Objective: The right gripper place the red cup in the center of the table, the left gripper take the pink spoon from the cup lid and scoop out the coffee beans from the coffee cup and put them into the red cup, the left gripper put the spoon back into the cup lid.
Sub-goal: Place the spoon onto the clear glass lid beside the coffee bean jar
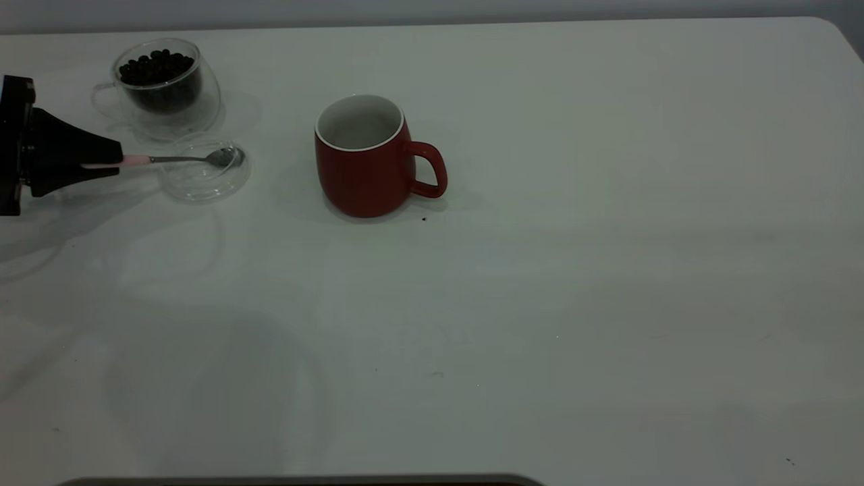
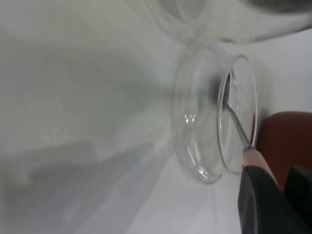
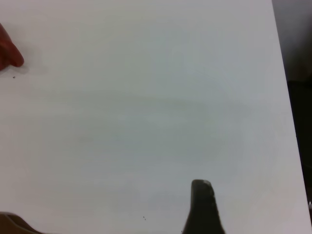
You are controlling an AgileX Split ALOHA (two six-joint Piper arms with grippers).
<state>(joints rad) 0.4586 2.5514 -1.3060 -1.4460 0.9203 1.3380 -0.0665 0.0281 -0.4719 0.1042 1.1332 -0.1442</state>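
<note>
The pale pink handle of the small metal-bowled pink spoon (image 1: 192, 159) is clamped by the black left gripper (image 1: 116, 163), its bowl over the clear glass cup lid (image 1: 202, 181). The dark red ceramic red cup (image 1: 364, 158) is already placed mid-table, seemingly empty; scooping from the bean-filled clear glass coffee cup (image 1: 162, 88) is over.

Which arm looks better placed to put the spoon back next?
The left. The left gripper is already shut on the pink spoon at the cup lid, beside the coffee cup. The right arm is out of the exterior view.
</note>
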